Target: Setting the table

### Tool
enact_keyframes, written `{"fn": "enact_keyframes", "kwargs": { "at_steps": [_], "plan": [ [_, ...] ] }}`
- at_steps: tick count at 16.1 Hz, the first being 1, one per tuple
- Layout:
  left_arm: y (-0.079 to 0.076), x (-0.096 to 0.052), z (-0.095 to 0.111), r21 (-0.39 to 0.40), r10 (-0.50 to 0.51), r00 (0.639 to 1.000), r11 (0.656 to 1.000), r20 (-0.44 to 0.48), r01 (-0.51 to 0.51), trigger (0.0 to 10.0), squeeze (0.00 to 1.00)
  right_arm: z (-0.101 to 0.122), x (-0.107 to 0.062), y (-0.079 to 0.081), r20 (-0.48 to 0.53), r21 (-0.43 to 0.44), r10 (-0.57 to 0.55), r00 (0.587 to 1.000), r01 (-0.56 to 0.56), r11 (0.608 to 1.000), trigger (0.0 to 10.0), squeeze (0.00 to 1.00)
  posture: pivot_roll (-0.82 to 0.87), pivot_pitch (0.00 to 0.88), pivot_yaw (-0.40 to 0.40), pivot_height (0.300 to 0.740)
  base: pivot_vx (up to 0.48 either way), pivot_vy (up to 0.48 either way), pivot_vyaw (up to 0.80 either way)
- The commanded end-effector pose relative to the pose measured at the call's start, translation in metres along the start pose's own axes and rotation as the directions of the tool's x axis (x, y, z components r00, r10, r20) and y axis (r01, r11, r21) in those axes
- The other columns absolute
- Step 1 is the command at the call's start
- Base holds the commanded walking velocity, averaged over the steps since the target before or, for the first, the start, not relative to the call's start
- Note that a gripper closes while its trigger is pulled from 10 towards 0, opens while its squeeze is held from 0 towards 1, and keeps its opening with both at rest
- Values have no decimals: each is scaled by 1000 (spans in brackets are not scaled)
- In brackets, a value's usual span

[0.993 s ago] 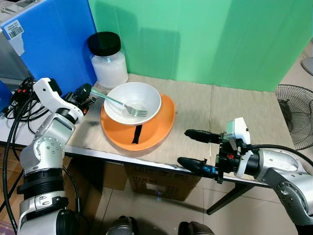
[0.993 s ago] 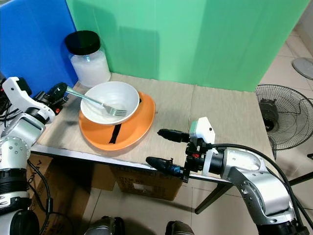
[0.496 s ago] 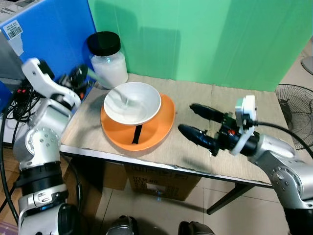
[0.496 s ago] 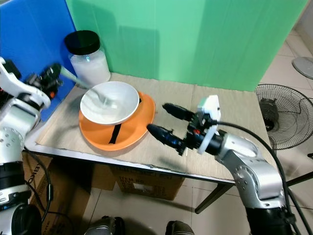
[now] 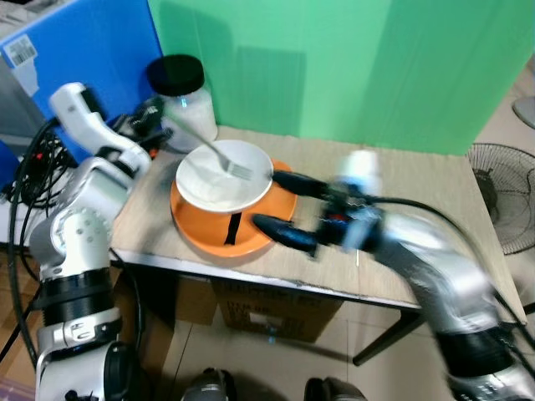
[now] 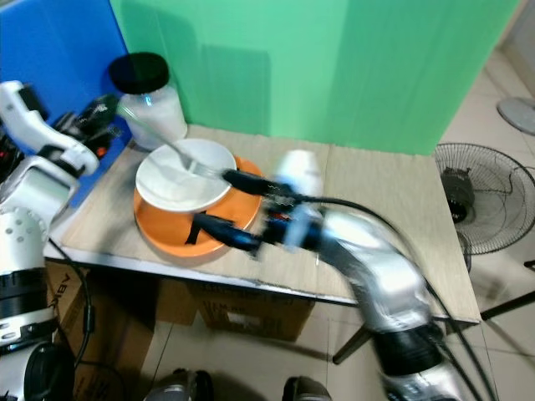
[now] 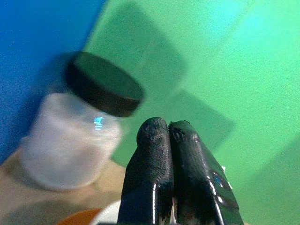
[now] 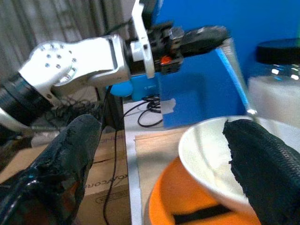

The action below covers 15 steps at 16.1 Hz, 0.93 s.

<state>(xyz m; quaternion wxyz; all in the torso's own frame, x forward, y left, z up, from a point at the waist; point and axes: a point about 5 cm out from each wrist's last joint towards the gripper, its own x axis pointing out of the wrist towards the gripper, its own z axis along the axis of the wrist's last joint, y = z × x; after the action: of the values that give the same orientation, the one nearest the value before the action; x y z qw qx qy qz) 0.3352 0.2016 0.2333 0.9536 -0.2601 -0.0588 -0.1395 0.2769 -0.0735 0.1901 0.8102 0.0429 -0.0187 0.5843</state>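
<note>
fork (image 5: 219,156) pinched in left gripper (image 5: 153,109) — tines over bowl (image 5: 219,180)

text: none legible | barcode label (image 5: 22,52) on blue panel (image 5: 92,50): unreadable

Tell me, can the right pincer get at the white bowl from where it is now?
Probably yes. The right pincer is open, its fingers in the air well above the table, by the right side of the orange plate beside the white bowl. The fork held by the left pincer hangs over the bowl and could interfere.
</note>
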Motion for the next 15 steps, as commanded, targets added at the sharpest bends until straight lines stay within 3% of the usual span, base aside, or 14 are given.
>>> {"fn": "enact_keyframes", "kwargs": {
  "at_steps": [1,4,9,10,11,15],
  "plan": [
    [-14,4,10,48,-61,998,997,12,60,0,0,0,6,-3,-18,-29,-25,1000,25,999,10000,1000,-74,73,64,740,0,0,0],
    [-38,9,10,95,-154,988,983,-14,154,0,0,6,33,-7,-39,-98,-83,996,79,992,10000,1000,-70,73,62,740,0,0,0],
    [-58,11,6,141,-232,972,962,-43,236,0,0,14,55,-14,0,-139,-187,982,185,973,10000,1000,-73,73,64,740,0,0,0],
    [-61,10,6,151,-245,968,957,-51,249,0,0,17,58,-16,14,-151,-219,976,218,964,10000,94,-75,73,65,740,0,0,0],
    [-63,10,5,159,-252,966,953,-53,258,0,0,19,60,-19,23,-154,-246,969,246,957,10000,0,-73,74,64,740,0,0,0],
    [-45,12,3,196,-140,989,970,-44,146,0,0,30,58,-13,77,-146,-174,982,184,972,10000,0,-75,74,65,740,0,0,0]
  ]
}}
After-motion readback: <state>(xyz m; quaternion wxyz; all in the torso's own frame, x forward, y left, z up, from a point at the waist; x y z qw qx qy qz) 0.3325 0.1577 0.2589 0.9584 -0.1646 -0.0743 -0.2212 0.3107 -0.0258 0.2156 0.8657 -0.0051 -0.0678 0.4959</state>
